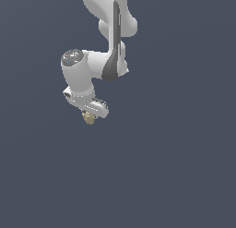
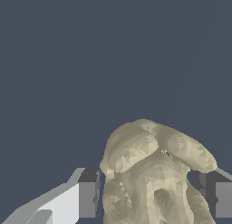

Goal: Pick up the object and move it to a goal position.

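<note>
The object [image 1: 88, 117] is a small lumpy beige-tan clump. In the exterior view it sits just under the white arm's hand, mostly covered by it. My gripper [image 1: 90, 115] is around it. In the wrist view the object [image 2: 152, 173] fills most of the space between the two fingers [image 2: 88, 193]. The gripper is open around the object. Whether the object touches the floor cannot be told.
The plain dark grey-blue floor [image 1: 175, 167] lies all around. The white arm [image 1: 110, 33] comes down from the top of the exterior view. No other objects or marker show.
</note>
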Action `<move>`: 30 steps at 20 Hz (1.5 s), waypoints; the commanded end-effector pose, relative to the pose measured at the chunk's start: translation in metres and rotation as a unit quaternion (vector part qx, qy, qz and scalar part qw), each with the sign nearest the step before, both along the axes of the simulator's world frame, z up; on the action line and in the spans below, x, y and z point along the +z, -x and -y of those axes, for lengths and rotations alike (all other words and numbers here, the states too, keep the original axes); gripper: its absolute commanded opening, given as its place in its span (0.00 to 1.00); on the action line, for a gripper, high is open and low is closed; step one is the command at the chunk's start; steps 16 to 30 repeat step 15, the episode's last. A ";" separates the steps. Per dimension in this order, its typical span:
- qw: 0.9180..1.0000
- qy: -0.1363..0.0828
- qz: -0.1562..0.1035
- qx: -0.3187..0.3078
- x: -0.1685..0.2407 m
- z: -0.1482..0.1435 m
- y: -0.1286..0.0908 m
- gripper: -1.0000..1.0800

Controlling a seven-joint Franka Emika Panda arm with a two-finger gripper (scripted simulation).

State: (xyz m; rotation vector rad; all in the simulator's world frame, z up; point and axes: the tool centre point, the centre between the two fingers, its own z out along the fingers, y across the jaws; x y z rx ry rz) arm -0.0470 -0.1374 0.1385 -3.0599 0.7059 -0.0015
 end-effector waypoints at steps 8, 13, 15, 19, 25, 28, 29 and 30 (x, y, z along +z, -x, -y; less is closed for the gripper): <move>1.000 0.000 -0.001 0.000 0.046 0.053 0.014 0.00; 1.000 0.000 -0.001 0.001 0.047 0.056 0.013 0.00; 1.000 0.000 -0.001 0.001 0.046 0.054 0.013 0.00; 1.000 0.000 -0.001 0.001 0.046 0.054 0.013 0.00; 1.000 0.000 -0.001 0.001 0.046 0.054 0.013 0.00; 1.000 0.000 -0.001 0.001 0.046 0.054 0.013 0.00; 1.000 0.000 -0.001 0.001 0.046 0.054 0.013 0.00; 1.000 0.000 -0.001 0.001 0.046 0.054 0.013 0.00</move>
